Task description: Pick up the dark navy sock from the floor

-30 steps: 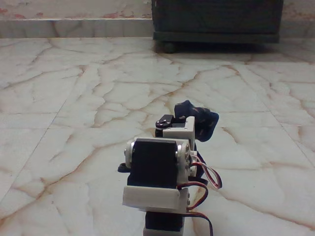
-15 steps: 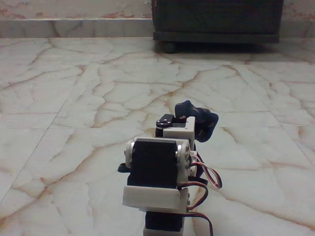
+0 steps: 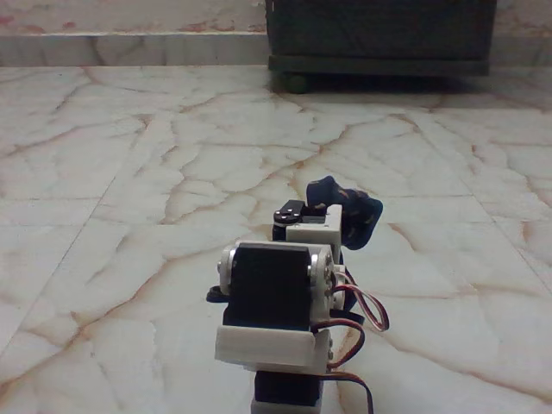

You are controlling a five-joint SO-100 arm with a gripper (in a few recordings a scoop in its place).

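The end effector (image 3: 332, 226) is raised at the far end of the arm, mostly hidden in the fixed view behind the white bracket and the black servo block (image 3: 272, 285) nearer the camera. Its jaws are screened by that hardware, so I cannot tell whether they stand wide, narrow, or closed on fabric.

The dark navy sock (image 3: 349, 210) is bunched into a lump just past the wrist, rising above and to the right of the white bracket. Its lower edge is hidden behind the arm, so whether it rests on the floor (image 3: 129, 198) or hangs clear of it cannot be settled from here.

Over the last second almost nothing has changed. The sock keeps the same crumpled outline at the same spot, and the arm's joints, the red, white and black wires (image 3: 366, 315) looping off its right side, and the bracket all sit where they were. My reading is that the arm is paused well above the floor.

Beyond, the veined marble tiles run back to a dark cabinet (image 3: 379, 34) standing against the wall, well apart from the sock.
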